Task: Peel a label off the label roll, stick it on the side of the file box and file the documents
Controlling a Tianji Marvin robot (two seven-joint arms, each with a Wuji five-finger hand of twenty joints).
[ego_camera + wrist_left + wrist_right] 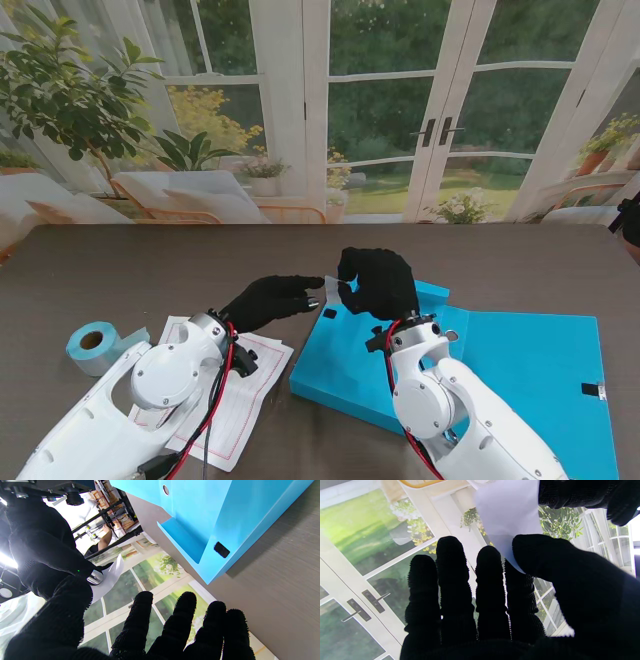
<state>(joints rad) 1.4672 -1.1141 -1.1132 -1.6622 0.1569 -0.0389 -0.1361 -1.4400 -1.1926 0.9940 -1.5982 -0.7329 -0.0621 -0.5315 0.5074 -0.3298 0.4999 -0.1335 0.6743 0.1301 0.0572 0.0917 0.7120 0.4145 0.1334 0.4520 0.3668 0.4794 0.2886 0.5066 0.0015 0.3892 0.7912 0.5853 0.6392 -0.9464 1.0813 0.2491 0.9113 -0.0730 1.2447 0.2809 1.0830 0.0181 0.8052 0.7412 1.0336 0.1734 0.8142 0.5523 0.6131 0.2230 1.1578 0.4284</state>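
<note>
I have the label (pixel 331 291) held up in the air between my two hands, above the far left corner of the blue file box (pixel 520 370), which lies open and flat on the table (pixel 120 270). My right hand (pixel 378 283) has its thumb pressed against the index finger on one end of the label, the other three fingers (pixel 452 580) standing straight and free in the right wrist view. My left hand (pixel 272 299) nears the label from the left; its thumb is still just short of the sheet, and its four fingers (pixel 175 622) are spread apart and empty. The label's long axis runs roughly between the hands, and the box wall lies just nearer to me and lower, so I judge the right hand better placed to carry it down. The label roll (pixel 95 346) and documents (pixel 240 400) sit to my left.
</note>
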